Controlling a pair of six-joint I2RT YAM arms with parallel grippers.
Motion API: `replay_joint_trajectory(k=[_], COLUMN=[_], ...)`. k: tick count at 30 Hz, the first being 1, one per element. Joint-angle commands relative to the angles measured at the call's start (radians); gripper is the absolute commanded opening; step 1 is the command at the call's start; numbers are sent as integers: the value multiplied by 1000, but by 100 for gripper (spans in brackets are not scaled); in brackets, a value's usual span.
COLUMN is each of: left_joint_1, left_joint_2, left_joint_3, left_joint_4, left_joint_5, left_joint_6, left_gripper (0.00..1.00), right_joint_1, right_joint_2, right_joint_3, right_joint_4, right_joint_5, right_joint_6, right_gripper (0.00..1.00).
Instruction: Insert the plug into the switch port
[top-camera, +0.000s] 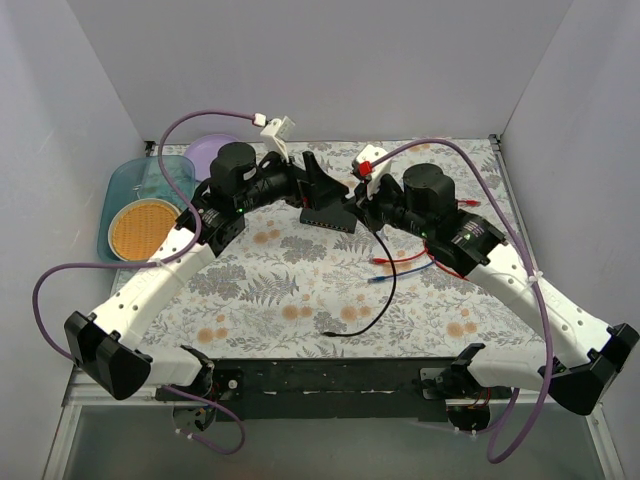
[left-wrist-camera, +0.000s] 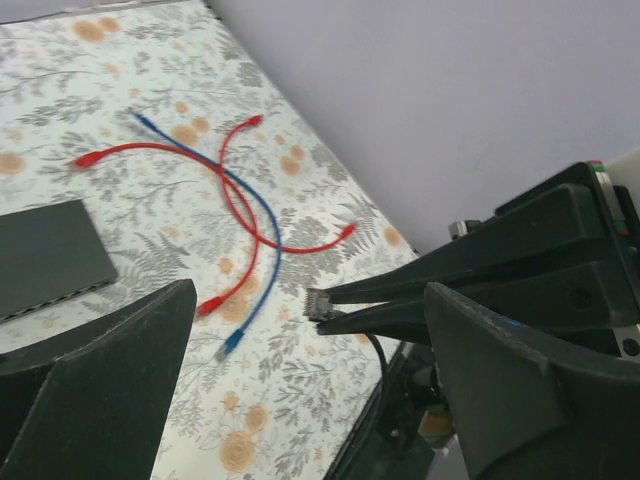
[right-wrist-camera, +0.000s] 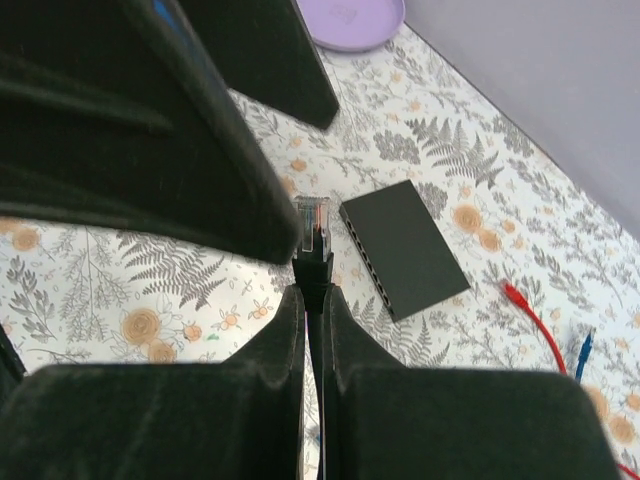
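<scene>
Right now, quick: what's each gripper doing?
Left gripper: jaws open, gripping nothing.
Right gripper: jaws closed, holding the plug by its black boot.

Both arms are built from long white links, the left arm (top-camera: 150, 285) and the right arm (top-camera: 535, 295), with small dark dots in a row along the side. Each elbow ends in an angular black cap (top-camera: 105, 350). Near each wrist sits a round black motor housing (top-camera: 235, 165) with a small green light. A purple cable (top-camera: 45, 290) runs in loops along each arm. The right wrist carries a red and white part (top-camera: 368, 165). The left claw (top-camera: 315, 185) has matte black fingers (left-wrist-camera: 100, 390), broad and wedge-shaped. The right claw (right-wrist-camera: 312, 300) is of the same black, narrow at the tips.
</scene>
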Motion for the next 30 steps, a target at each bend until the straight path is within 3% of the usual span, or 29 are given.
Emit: replay_joint_trajectory(k=[1,2,5,14,17,20,30], left_joint_1=[4,5,30,157,182,193,206], left_joint_2=[-19,-14,13,249,395,571,949], left_joint_3=[10,1,-51,-149,-74,76,481], left_joint_4=[-67,-70,-27,287,326,265,122], left_joint_5=[-258,-333,-369,-186,-139,-96,-68], left_joint_6=[76,97,134,194,214,245,269], left_gripper=[98,98,98,98,98,98,98], right_joint_1=[-41,-52,-115,-178,-185,-199,-225], right_joint_2=[4,4,4,76,113,151,236], right_joint_3=[-46,-77,-142,-267,-298,-321,-344], right_joint_4=[60,69,129,249,298,322,404], right_joint_5=[45,39,13,-35,-39,-48,-84], right_joint_6=[54,64,106,143,143,180,207], right_gripper=[1,1,1,1,1,1,1])
